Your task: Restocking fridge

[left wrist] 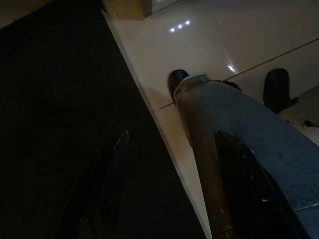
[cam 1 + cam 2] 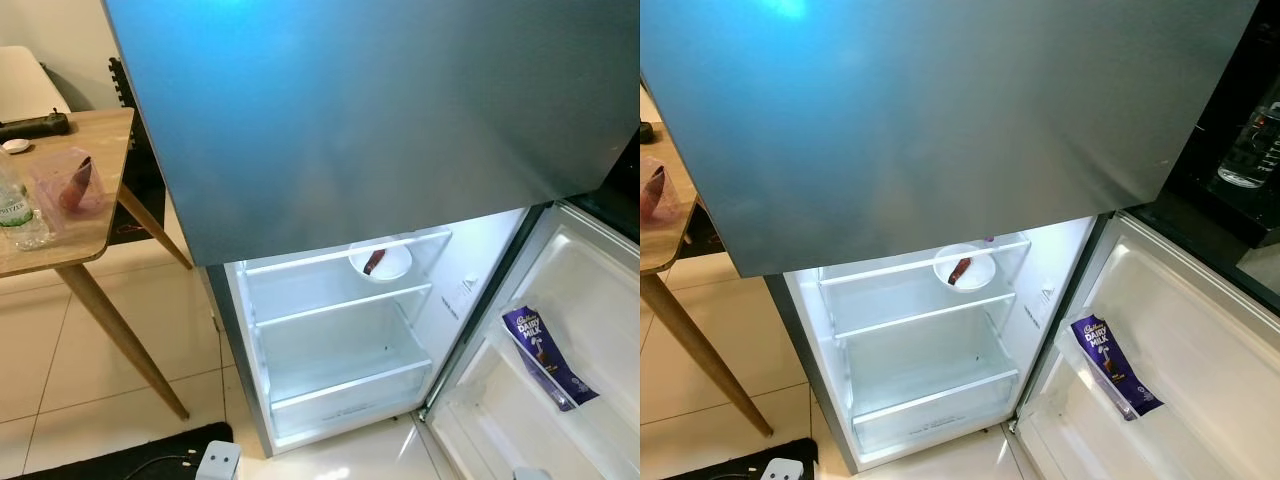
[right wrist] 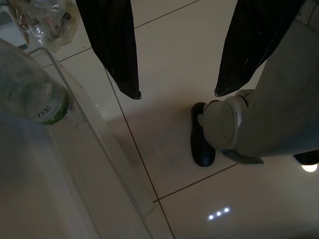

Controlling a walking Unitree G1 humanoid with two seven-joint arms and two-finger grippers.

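The fridge (image 2: 400,120) stands before me with its lower compartment (image 2: 340,340) lit and its door (image 2: 560,340) swung open to the right. A white bowl (image 2: 380,262) with a reddish piece in it rests on the shelf below the top one. A purple Dairy Milk pack (image 2: 545,355) leans in the door shelf. A water bottle (image 2: 15,205) and a clear tub (image 2: 70,185) with something red stand on the wooden table (image 2: 70,245) at left. My right gripper (image 3: 177,93) hangs open over the floor tiles, beside a clear shelf holding another water bottle (image 3: 35,94). My left gripper (image 1: 172,133) hangs open in the dark.
A black remote-like object (image 2: 35,125) and a small white disc (image 2: 15,145) lie at the table's far end. A black mat (image 2: 120,460) with a white device (image 2: 218,462) lies on the floor at bottom left. My own leg (image 3: 269,119) and foot (image 3: 202,139) stand below.
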